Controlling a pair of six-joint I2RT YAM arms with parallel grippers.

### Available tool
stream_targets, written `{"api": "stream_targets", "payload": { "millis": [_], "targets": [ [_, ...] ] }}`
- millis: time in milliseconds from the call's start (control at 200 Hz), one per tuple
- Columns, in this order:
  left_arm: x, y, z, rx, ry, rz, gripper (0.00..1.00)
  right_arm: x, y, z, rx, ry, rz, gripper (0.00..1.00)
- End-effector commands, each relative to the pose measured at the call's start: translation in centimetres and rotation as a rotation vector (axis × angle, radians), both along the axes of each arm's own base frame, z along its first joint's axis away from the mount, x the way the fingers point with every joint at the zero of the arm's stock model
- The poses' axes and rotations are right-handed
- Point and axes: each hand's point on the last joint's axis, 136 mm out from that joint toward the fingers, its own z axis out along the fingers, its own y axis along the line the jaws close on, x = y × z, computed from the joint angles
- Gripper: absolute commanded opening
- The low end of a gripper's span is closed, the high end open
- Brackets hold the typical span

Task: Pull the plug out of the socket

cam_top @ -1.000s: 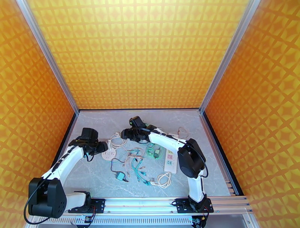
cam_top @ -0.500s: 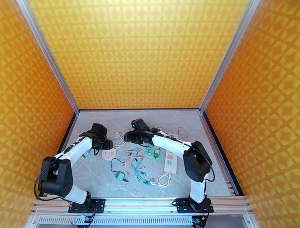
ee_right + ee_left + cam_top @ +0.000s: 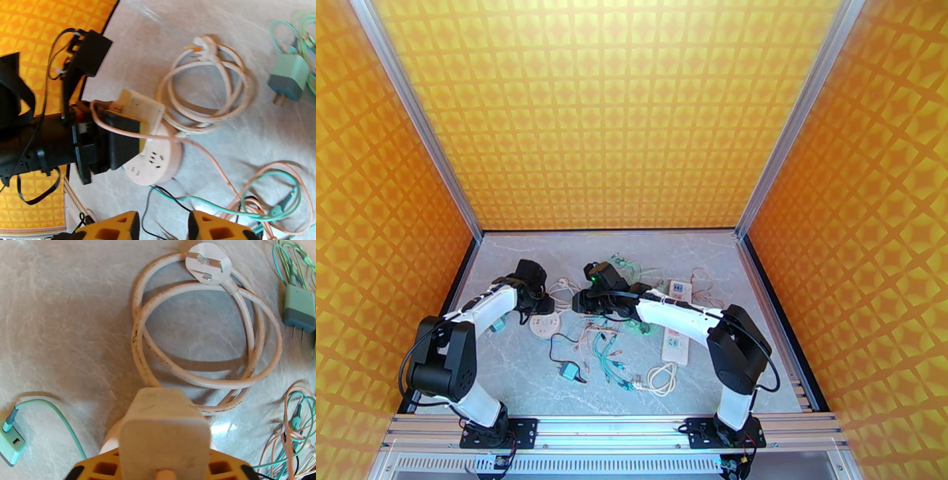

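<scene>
Since a second ago both arms have drawn in toward the left-centre of the top view: the left gripper (image 3: pixel 539 303) has slid up and rightward to the round socket (image 3: pixel 545 325), its elbow folding in from the lower left, and the right gripper (image 3: pixel 581 301) has dropped slightly lower and leftward, ending just right of the same spot.

In the left wrist view the cream plug (image 3: pixel 164 433) fills the lower centre, with the yellow fingers (image 3: pixel 98 468) flanking it on both sides — the left pincer is clamped on the plug. The right wrist view shows this from the side: at centre left, the black-and-yellow fingers hold the plug against the upper-left edge of the socket's disc, whose slots face the camera. Whether the pins are still seated cannot be told.

The right pincer's two yellow fingertips stand apart at the bottom edge of its own view, with nothing gripped. A thin pink cable (image 3: pixel 205 154) drapes over the socket and trails to the lower right.

Above the plug in the left wrist view lies a coiled white cord (image 3: pixel 136 330) ending in a three-pin plug (image 3: pixel 208 264) at the top. A teal adapter (image 3: pixel 300 309) sits at the right edge — a smaller teal one (image 3: pixel 10 442) at the lower left. In the top view a white power strip (image 3: pixel 675 339) lies right of centre on the grey table (image 3: pixel 513 371).
</scene>
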Motion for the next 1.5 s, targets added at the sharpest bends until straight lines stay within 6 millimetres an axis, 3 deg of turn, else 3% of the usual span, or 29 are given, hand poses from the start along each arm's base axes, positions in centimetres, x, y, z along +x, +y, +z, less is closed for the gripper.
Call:
{"api": "stream_targets", "payload": {
  "millis": [0,115,325,555,840,970,1165,1310,1496],
  "targets": [
    [1.7,0.4,0.9,-0.004,-0.038,0.118,0.21,-0.2,1.4,0.8,0.073,-0.001,0.014,0.34],
    [2.0,0.4,1.2,-0.019,-0.019,0.236,0.20,-0.5,2.5,0.7,0.103,0.013,0.026,0.29],
    [2.3,-1.1,0.6,0.040,0.003,0.309,0.18,-0.5,4.2,-2.5,0.224,0.143,-0.030,0.00],
    [2.1,-1.7,-0.9,0.076,0.068,0.391,0.14,0.8,5.4,-5.7,0.317,0.247,-0.155,0.00],
    [2.4,-2.5,-0.8,0.064,0.073,0.432,0.14,3.3,6.8,-7.7,0.454,0.333,-0.307,0.00],
    [2.7,-2.8,-0.5,0.066,0.073,0.425,0.14,3.7,7.4,-9.1,0.428,0.377,-0.333,0.00],
    [2.7,-3.4,-0.5,0.070,0.073,0.412,0.14,3.7,6.5,-10.3,0.356,0.388,-0.376,0.00],
    [2.5,-3.6,-0.5,0.072,0.075,0.405,0.14,2.5,5.6,-13.3,0.220,0.463,-0.392,0.00],
    [2.3,-3.6,-0.3,0.070,0.073,0.405,0.14,0.7,3.0,-17.3,0.021,0.561,-0.467,0.00]
  ]
}}
